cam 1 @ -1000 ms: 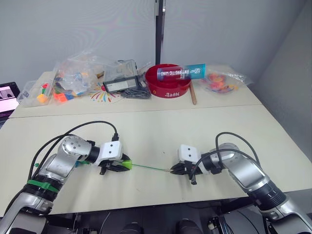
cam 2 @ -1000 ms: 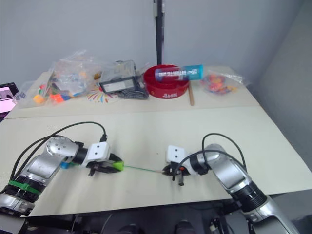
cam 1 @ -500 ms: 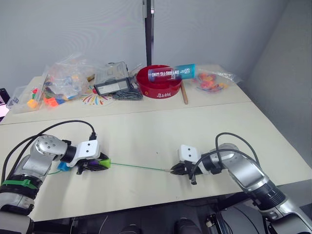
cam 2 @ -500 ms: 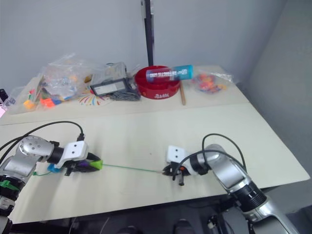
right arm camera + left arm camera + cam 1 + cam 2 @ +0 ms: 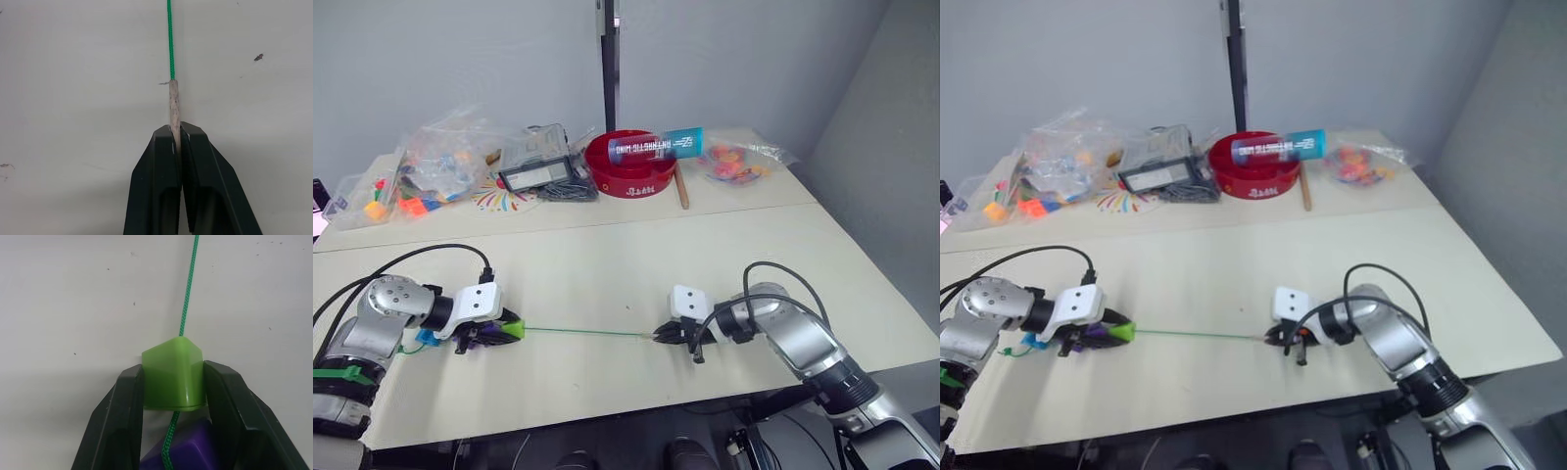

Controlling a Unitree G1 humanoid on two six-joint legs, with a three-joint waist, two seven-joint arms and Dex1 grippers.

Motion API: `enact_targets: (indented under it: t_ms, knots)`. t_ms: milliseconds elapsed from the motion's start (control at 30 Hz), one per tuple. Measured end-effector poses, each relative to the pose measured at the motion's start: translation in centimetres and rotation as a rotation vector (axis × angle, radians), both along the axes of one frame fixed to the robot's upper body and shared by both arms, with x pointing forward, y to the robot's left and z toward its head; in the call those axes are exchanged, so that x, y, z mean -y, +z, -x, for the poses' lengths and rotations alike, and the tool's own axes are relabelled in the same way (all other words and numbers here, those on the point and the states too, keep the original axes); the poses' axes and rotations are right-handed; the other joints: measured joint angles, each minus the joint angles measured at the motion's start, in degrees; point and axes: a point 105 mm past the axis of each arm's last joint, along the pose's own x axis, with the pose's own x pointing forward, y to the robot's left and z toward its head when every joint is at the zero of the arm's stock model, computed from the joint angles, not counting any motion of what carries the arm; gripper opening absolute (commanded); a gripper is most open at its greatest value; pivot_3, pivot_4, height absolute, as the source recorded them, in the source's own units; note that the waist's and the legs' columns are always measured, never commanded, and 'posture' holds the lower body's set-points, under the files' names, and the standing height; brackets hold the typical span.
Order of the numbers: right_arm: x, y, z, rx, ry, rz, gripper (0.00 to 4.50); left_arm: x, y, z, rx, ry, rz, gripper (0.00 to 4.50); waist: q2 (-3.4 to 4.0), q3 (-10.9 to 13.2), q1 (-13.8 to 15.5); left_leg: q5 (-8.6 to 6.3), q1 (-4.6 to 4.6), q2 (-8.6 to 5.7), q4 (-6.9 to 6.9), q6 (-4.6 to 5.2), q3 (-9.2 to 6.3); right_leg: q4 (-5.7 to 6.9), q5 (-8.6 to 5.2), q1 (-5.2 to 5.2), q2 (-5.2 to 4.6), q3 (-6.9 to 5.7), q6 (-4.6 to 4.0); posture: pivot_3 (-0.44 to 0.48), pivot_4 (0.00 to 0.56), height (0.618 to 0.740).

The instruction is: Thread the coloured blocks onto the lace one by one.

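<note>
Pale table (image 5: 607, 274) before grey wall; lace (image 5: 587, 333) taut between right gripper (image 5: 175, 134) pinching its tip and left gripper (image 5: 172, 382) clamping light green block (image 5: 172, 373).

The lace (image 5: 187, 298) is bright green, with a pale, off-white stiff tip (image 5: 173, 105) caught between the black jaws of the right gripper (image 5: 175, 131). Between the black jaws of the left gripper (image 5: 173, 372) sits a light green block (image 5: 172, 374), and just behind it on the cord a purple block (image 5: 188, 453). A blue block (image 5: 428, 336) shows behind those. The desk (image 5: 607, 274) is plain cream, flecked with small dark specks.
</note>
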Motion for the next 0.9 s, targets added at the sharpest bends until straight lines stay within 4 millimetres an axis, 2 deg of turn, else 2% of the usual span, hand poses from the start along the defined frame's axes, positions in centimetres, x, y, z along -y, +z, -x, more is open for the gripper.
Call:
enact_targets:
  t_ms: [33,100,133,267,333,567,900]
  knots:
    - [0.0,0.0,0.0,0.002,0.001,0.000,0.00,0.0,0.0,0.0,-0.003,0.004,0.001,1.36,0.00,0.0,0.0,-0.01,0.00,0.00,0.00,0.01,0.01,0.00,0.00,0.00,-0.01,0.00,0.00,0.000,0.150,0.740]
    - [0.0,0.0,0.0,0.003,0.001,0.000,0.00,0.1,0.1,0.0,-0.005,0.011,0.004,2.36,0.00,0.0,0.0,-0.01,-0.02,-0.01,0.00,0.02,0.02,-0.02,0.01,0.01,-0.01,0.00,-0.01,0.000,0.150,0.740]
    - [0.0,0.0,-0.1,0.003,0.001,0.000,0.00,0.2,0.1,0.0,-0.004,0.018,0.007,2.71,0.00,0.0,0.1,-0.02,-0.02,-0.01,0.00,0.02,0.03,-0.02,0.01,0.01,-0.02,0.01,-0.01,0.000,0.150,0.740]
    - [0.0,0.0,-0.1,0.010,0.003,-0.001,0.00,0.2,0.3,0.1,-0.030,0.054,0.024,4.07,0.00,0.0,0.4,-0.03,-0.08,-0.03,0.00,0.04,0.03,-0.02,0.01,0.01,-0.03,0.01,-0.02,0.000,0.150,0.740]
    - [0.0,0.1,-0.1,0.013,0.003,-0.001,0.00,0.5,0.5,0.1,-0.037,0.053,0.022,4.46,-0.01,0.0,0.6,-0.03,-0.14,-0.05,0.00,0.04,0.03,-0.02,0.01,0.01,-0.04,0.01,-0.02,0.000,0.150,0.740]
    - [-0.4,0.1,-0.2,0.024,0.000,-0.015,0.00,1.2,2.1,0.5,-0.082,-0.010,-0.021,4.46,-0.12,0.1,1.1,-0.03,-0.37,-0.07,0.05,0.03,-0.01,-0.06,0.02,-0.05,-0.04,-0.03,-0.04,0.000,0.150,0.740]
    - [-0.9,0.1,-0.3,0.034,-0.004,-0.027,0.00,2.1,4.0,0.0,-0.054,-0.062,-0.033,4.46,-0.17,0.1,1.2,-0.03,-0.42,-0.08,0.08,0.03,-0.01,-0.06,0.02,-0.06,-0.05,-0.05,-0.04,0.000,0.150,0.740]
